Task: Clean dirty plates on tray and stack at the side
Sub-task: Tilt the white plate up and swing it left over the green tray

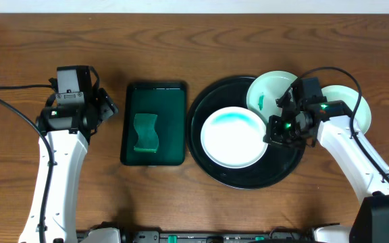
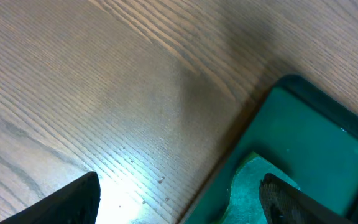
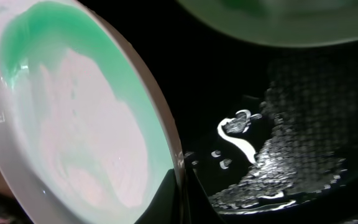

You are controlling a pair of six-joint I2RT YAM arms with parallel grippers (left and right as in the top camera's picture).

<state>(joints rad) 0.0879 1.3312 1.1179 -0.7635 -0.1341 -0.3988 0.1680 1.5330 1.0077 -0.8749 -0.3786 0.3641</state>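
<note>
The middle plate [image 1: 234,137] is held up above the round black tray [image 1: 201,115], white with a pale green tint along its upper edge. The right pincer [image 1: 274,133] is closed on this plate's right rim. A second plate [image 1: 270,91], with a green smear, sits over the tray's upper right rim. A third plate [image 1: 340,94] lies on the wooden surface [image 1: 215,40] just right of the tray, partly hidden by the right arm. Water drops dot the tray's bare floor. Left of the tray is a rectangular dark green tray [image 1: 171,101] holding a green sponge [image 1: 145,133]. The left pincer [image 1: 110,104] hangs spread wide and empty over that tray's left edge.
</note>
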